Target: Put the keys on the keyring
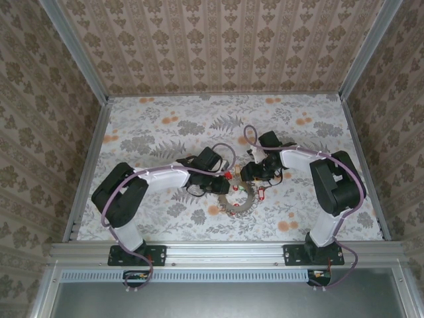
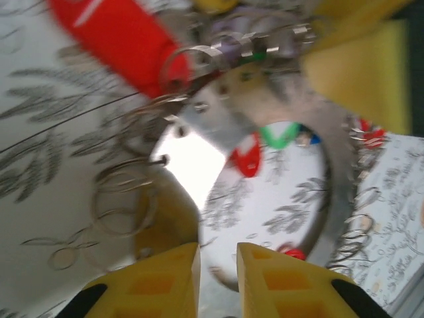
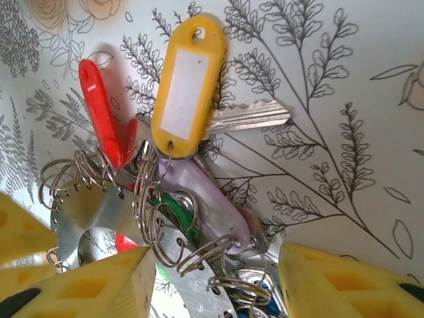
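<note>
keyring (image 3: pixel 93 209) lies within the wide-spread right pincer (image 3: pixel 213 258), while the left pincer (image 2: pixel 218 258) is nearly closed, grip unclear.

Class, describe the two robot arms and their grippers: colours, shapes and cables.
Both the left arm and right arm have white links between bulky black joints, with lilac cables looping along them. The left gripper and right gripper have blocky yellow fingers with recessed pockets.
</note>
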